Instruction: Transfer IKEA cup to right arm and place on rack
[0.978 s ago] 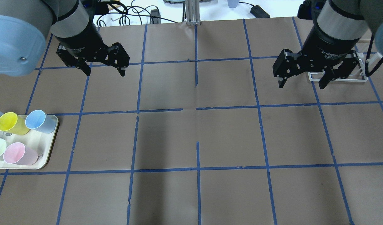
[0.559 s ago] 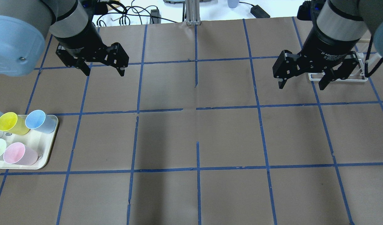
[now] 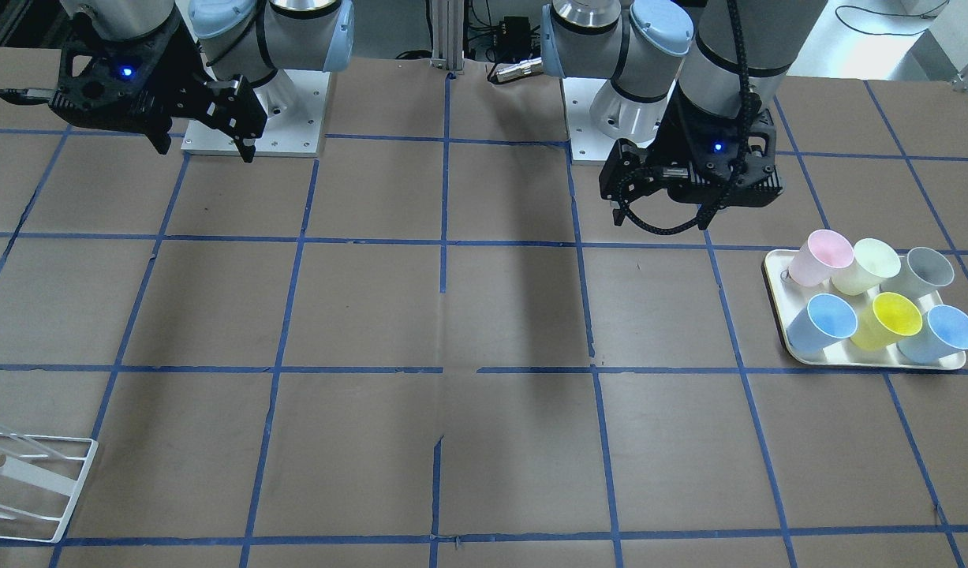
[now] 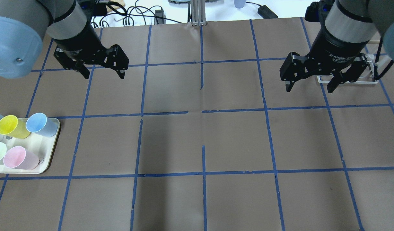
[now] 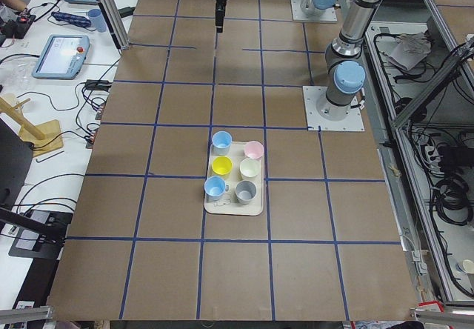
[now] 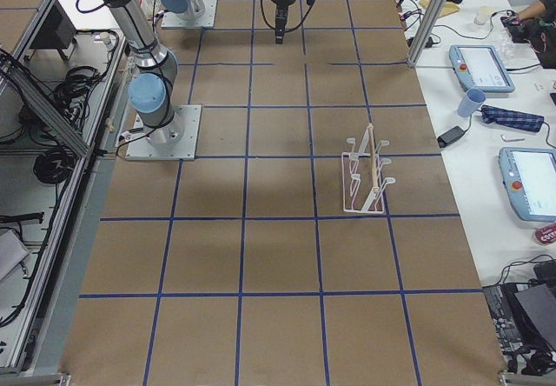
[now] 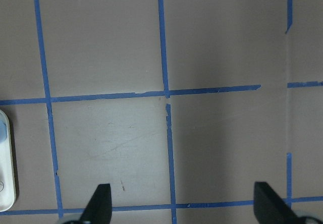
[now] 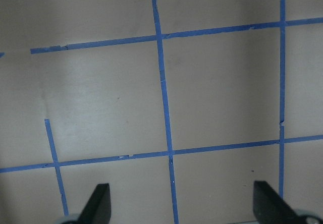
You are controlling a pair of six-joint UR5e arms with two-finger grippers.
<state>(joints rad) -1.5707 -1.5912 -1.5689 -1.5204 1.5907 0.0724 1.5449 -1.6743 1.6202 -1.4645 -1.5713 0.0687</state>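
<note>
Left hand aloft (fingers apart)

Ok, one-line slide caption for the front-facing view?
Left gripper and right gripper open, empty; yellow cup on tray among five other cups; rack at the table's other end.

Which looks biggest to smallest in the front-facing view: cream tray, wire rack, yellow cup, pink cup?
1. the cream tray
2. the wire rack, though the picture's edge cuts it off
3. the yellow cup and the pink cup, tied: they look alike
</note>
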